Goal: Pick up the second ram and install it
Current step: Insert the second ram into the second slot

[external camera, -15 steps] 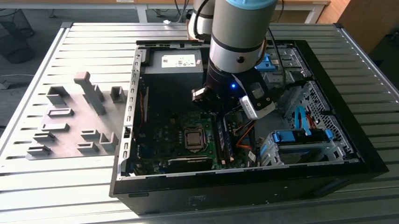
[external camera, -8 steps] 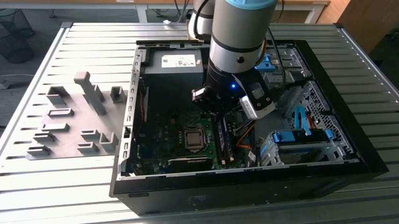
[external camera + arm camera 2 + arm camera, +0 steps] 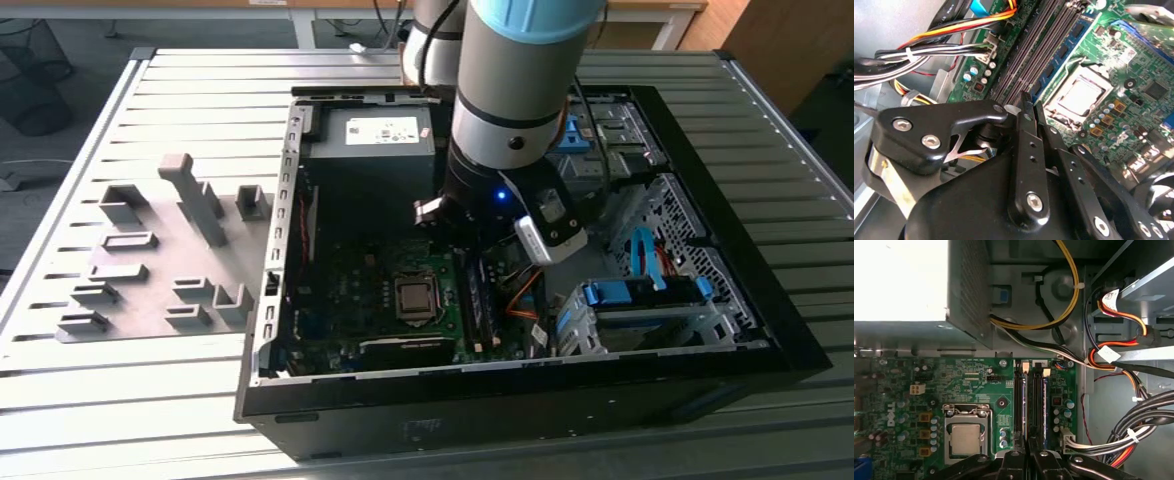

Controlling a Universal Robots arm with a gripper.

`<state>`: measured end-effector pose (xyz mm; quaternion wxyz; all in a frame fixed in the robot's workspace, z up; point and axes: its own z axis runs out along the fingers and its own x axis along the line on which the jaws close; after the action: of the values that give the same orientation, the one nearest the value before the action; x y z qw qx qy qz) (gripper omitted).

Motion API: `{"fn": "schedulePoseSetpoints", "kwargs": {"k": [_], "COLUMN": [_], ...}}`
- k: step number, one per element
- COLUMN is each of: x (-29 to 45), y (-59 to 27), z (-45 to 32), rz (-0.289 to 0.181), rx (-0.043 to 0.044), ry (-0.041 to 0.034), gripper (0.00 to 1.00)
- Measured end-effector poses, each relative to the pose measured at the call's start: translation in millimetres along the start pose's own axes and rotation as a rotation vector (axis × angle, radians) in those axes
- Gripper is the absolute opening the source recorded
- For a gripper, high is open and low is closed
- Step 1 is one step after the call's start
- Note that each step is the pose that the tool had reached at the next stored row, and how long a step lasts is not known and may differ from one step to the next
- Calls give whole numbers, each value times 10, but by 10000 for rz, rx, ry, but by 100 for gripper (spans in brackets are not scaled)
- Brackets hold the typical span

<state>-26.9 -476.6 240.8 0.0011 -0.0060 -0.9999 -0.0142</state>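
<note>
- A Universal Robots arm reaches into the open black desktop computer case [image 3: 747,330], its black two-finger gripper [image 3: 1028,100] poised low over the green motherboard [image 3: 969,380].
- The fingers [image 3: 1024,145] are drawn close together with only a sliver between them. Whether anything is pinched there cannot be told.
- The second ram [image 3: 1064,50], a long flat blue-green memory stick with small dark chips, appears to stand on edge in the dark memory slots [image 3: 1031,400] beside the square silver processor socket [image 3: 966,437]. The fingertips are just at its near end.
- Judged from this, the seating press is in hand. It would go best straight down along the slot line, stick kept upright, force even across both ends so the white end latches [image 3: 1025,366] can close.
- The bundled orange, yellow and black power cables [image 3: 954,32] lie near the slots and could snag on a sideways drift.
- The grey plastic fixture blocks [image 3: 147,260] sit on the slatted metal table [image 3: 134,400], right beside the case.
</note>
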Motion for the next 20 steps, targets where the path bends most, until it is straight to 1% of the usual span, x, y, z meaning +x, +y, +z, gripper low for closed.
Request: {"fn": "schedulePoseSetpoints", "kwargs": {"k": [2,6,13,20], "x": [-4,-4,-5,-5], "y": [-1,-2,-21,-28], "z": [16,19,73,159], "rz": [1,1,1,-65], "rx": [3,6,20,24], "ry": [1,0,2,70], "gripper": [14,14,14,14]}}
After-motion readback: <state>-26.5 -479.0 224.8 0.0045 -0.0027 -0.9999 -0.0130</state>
